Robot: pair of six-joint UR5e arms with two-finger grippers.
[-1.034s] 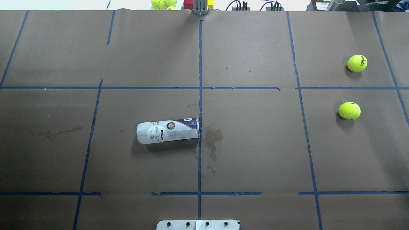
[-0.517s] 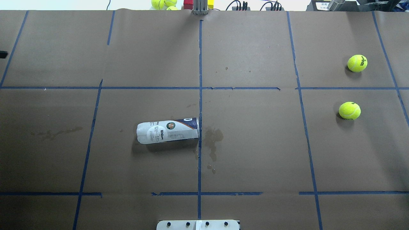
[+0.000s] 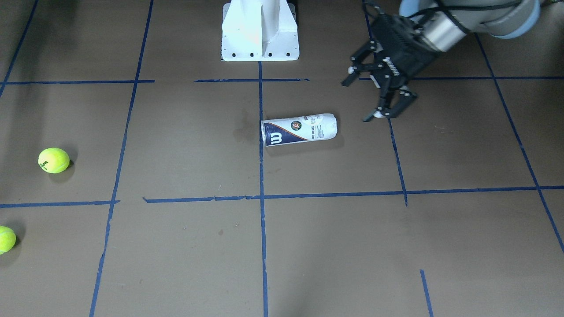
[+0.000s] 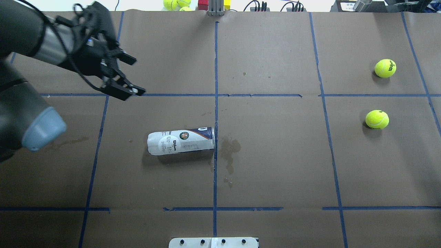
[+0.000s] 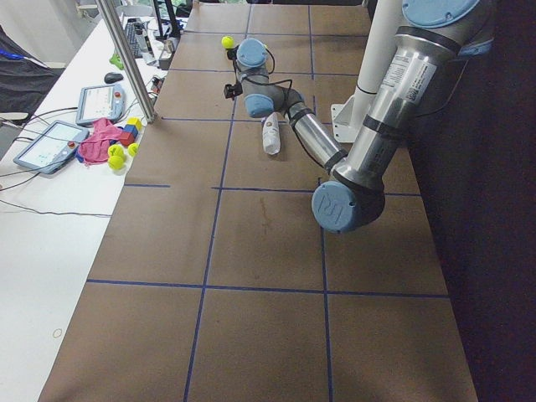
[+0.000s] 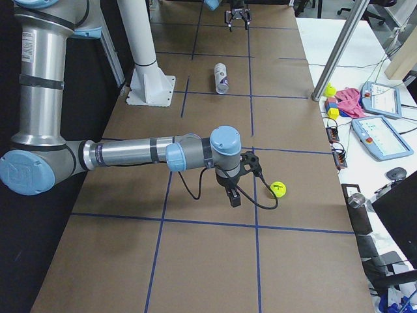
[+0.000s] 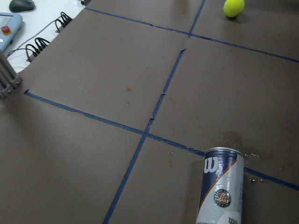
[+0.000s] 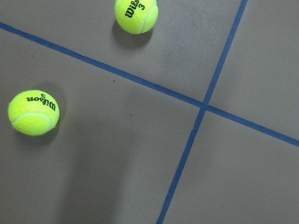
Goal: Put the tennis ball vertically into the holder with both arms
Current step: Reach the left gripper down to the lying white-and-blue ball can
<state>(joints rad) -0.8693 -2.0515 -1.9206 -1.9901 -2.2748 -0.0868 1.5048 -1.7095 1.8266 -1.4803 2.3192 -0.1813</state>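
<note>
The holder is a clear tube with a white and navy label. It lies on its side near the table's middle, mouth toward the centre tape line, and also shows in the front view and the left wrist view. My left gripper is open and empty, above the table and far-left of the tube. Two tennis balls lie at the right. The right wrist view looks down on both. My right gripper hangs near a ball; it is open.
The white pedestal base stands at the near edge. A metal post, spare balls and coloured blocks sit at the far edge. Damp stains mark the paper beside the tube's mouth. Tablets lie on a side table.
My left arm has swung into the overhead view from the left edge, its open gripper now far-left of the tube. The tube and both balls have not moved.
</note>
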